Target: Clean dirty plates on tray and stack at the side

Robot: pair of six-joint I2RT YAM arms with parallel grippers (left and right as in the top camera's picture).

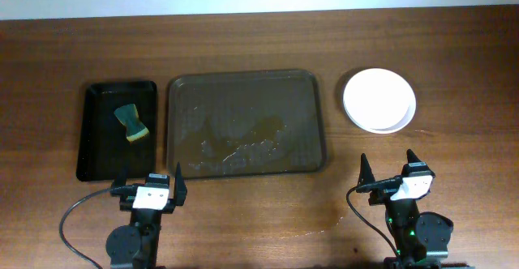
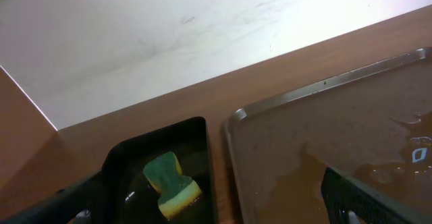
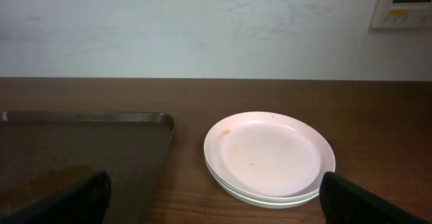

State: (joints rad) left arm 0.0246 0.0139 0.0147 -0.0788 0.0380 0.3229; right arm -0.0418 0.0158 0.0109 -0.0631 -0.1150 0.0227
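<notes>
The brown tray (image 1: 246,123) lies mid-table with no plates on it, only wet smears; it also shows in the left wrist view (image 2: 324,136) and the right wrist view (image 3: 81,150). The plates (image 1: 379,99) sit stacked on the table to the tray's right, a white one on top with faint orange specks (image 3: 268,153) and a pale green rim showing beneath. My left gripper (image 1: 151,186) is open and empty in front of the tray's left corner. My right gripper (image 1: 389,174) is open and empty in front of the plate stack.
A smaller black tray (image 1: 117,130) lies left of the brown tray and holds a green and yellow sponge (image 1: 133,122), also in the left wrist view (image 2: 170,179). A white wall bounds the table's far edge.
</notes>
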